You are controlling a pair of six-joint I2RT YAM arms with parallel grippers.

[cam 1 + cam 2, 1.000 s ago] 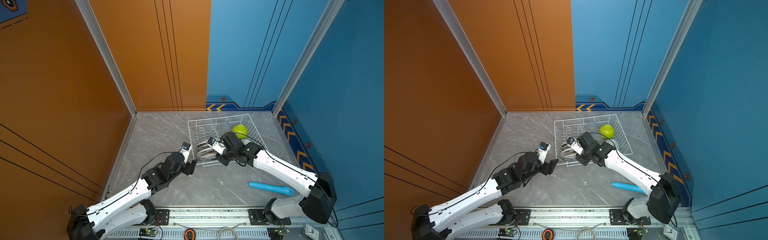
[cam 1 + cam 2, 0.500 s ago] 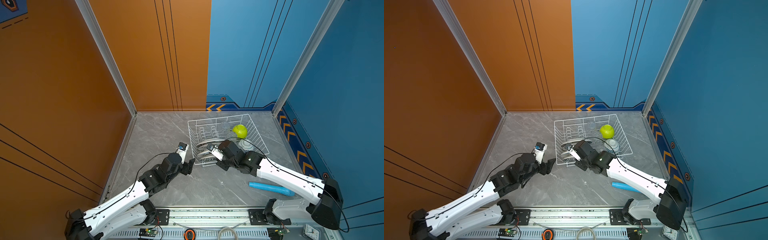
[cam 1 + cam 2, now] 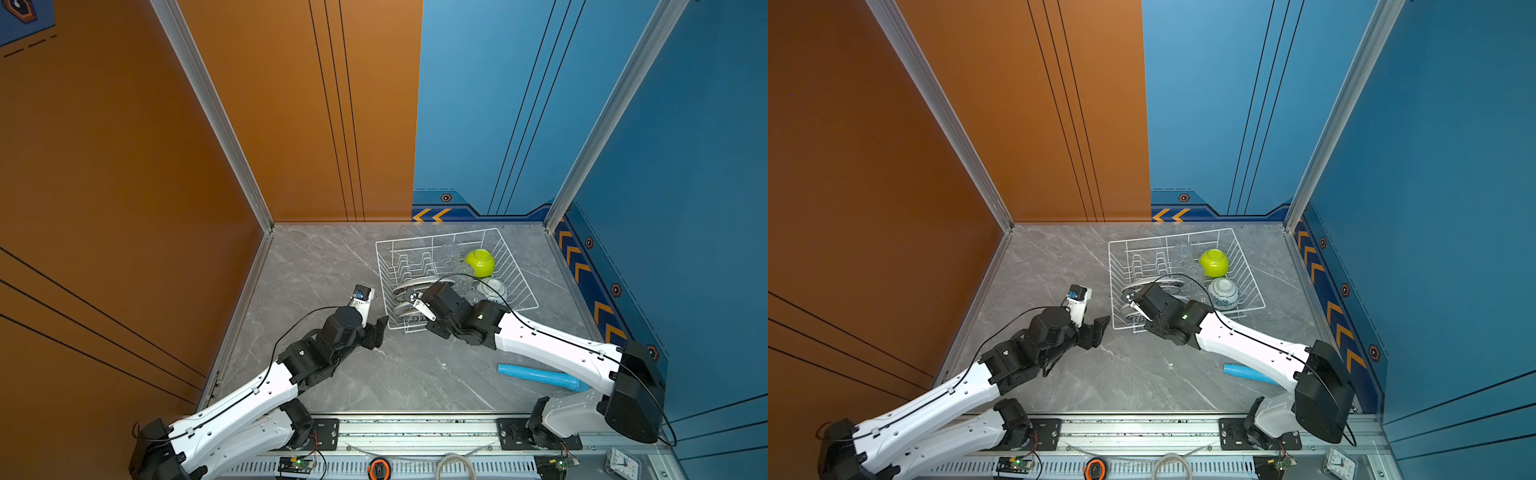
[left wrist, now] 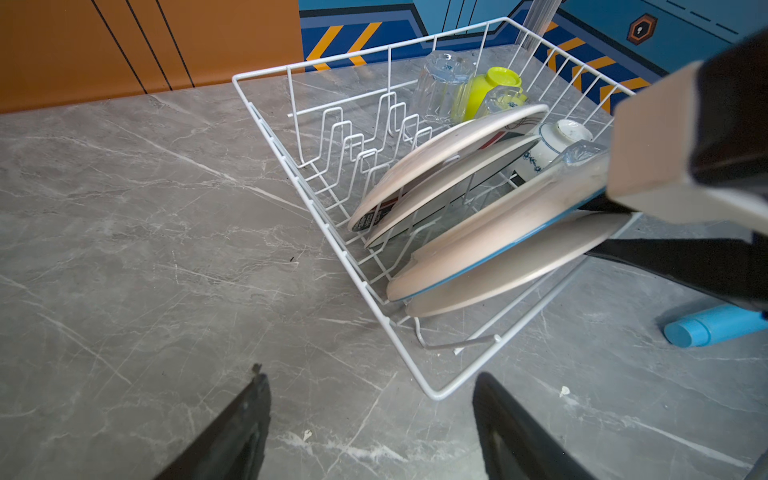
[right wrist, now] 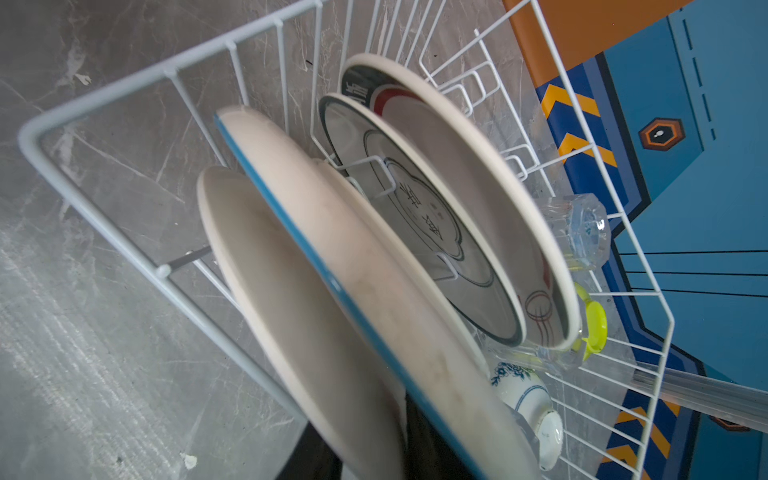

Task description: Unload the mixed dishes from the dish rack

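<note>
I have the white wire dish rack (image 3: 514,279) standing on the grey marble tabletop (image 3: 324,270), right of centre and toward the far side, with dishes in it. Four plates lean in the dividers at its near end. The plain white plate (image 4: 519,266) is nearest the arm bases, then come a blue-rimmed plate (image 4: 498,228), a dark-rimmed plate (image 4: 449,189) and a red-printed plate (image 4: 449,145). My right gripper (image 3: 409,300) reaches over the near edge, and its black fingers (image 4: 665,266) sit on either side of the plain white plate's rim. I cannot tell whether they are pressing on it. My left gripper (image 4: 372,376) hangs well above the tabletop beside the rack's near left corner, jaws spread wide and holding nothing. Behind the plates, an upturned lime-green bowl (image 3: 480,262), a blue-patterned white bowl (image 3: 1223,293) and clear glass cups (image 4: 440,83) sit in the rack's right half. A light blue tube (image 3: 540,376) lies on the tabletop beside my right arm, partly hidden by it.
</note>
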